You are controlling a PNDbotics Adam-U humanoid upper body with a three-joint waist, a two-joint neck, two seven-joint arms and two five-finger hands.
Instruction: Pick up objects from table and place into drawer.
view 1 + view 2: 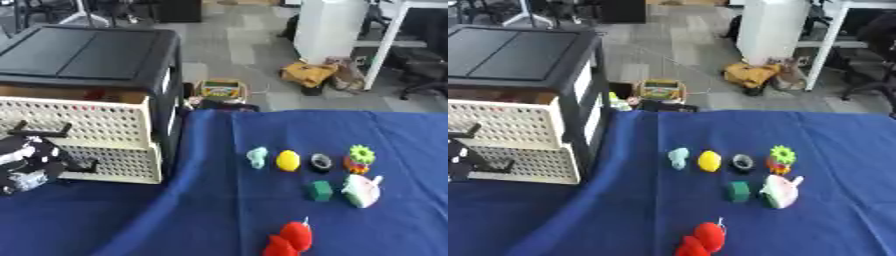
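At the far left the left hand point(31, 162) is black with silver parts. It hovers in front of the drawer point(83, 137), and I cannot tell if its fingers are open or curled. The drawer is cream with many small holes in its front. It stands pulled out from a black cabinet point(92, 50) at the left side of the bench point(210, 200), which has a blue cover.

To the right, seven small objects lie on the cover, well apart from the drawer. In one row there are a pale teal figure point(257, 157), a yellow lemon shape point(288, 160), a dark ring point(321, 162) and a green gear point(360, 154) that sits on something orange. Nearer to the camera are one green cube point(320, 190) and one white and pink piece point(361, 191) just beside it. At the lower edge there is one red object point(290, 238) with a thin stem.

The left eye view shows most of the hand. The right eye view shows only a small part of it at the left edge. The right hand appears in neither view.
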